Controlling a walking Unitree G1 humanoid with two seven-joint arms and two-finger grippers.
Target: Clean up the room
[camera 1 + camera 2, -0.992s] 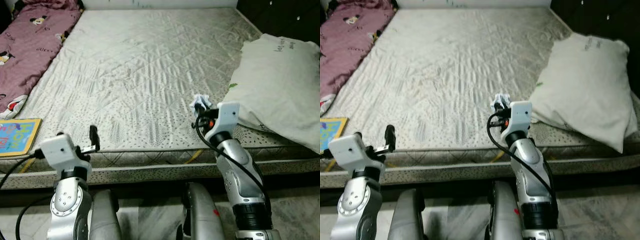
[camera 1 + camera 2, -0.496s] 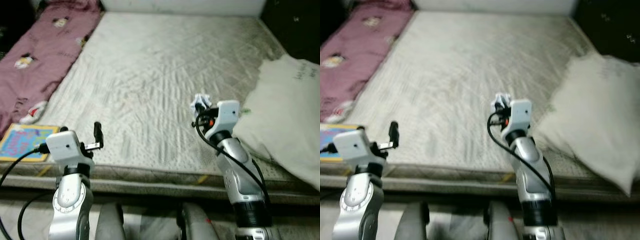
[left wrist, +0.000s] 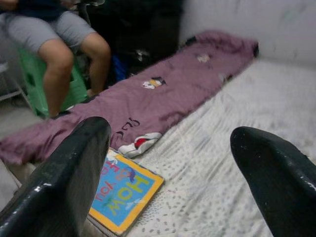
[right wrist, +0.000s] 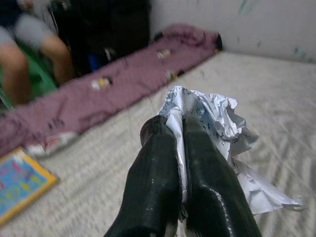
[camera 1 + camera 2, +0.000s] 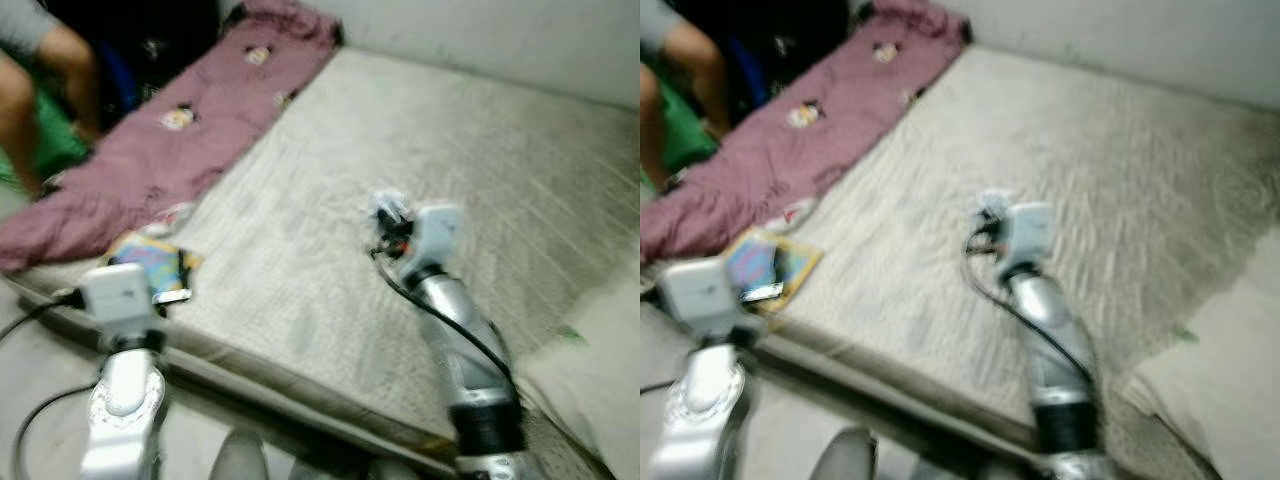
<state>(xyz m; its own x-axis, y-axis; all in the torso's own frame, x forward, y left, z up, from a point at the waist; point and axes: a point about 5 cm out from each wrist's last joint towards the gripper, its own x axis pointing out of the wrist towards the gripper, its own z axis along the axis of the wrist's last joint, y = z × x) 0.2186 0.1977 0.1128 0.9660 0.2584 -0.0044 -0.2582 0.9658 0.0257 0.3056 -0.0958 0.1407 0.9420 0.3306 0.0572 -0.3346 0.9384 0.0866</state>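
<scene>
The right gripper [image 4: 180, 148] has its two black fingers pressed together on a crumpled white paper [image 4: 217, 123] with dark print, which bulges out above and to one side of the fingertips. In the head views, which are blurred, that gripper is raised over the pale quilted mattress [image 5: 300, 250], with the paper [image 5: 388, 212] sticking out just beyond its white wrist housing. Farther out past the left gripper, along the left side of the mattress, lies a long purple blanket [image 4: 123, 84] with small cartoon prints. The left gripper [image 3: 168, 168] is held up at the near edge of the mattress with its fingers [image 3: 69, 173] spread wide apart and nothing between them. Just ahead of it, between the spread fingers in the wrist view, a colourful book [image 3: 126, 190] with a yellow border lies flat on the mattress, touching the near end of the blanket. Beyond the blanket a person's bare legs [image 3: 59, 69] show beside something green [image 3: 34, 81]. A white pillow [image 5: 590, 370] lies on the mattress off to the right gripper's outer side.
</scene>
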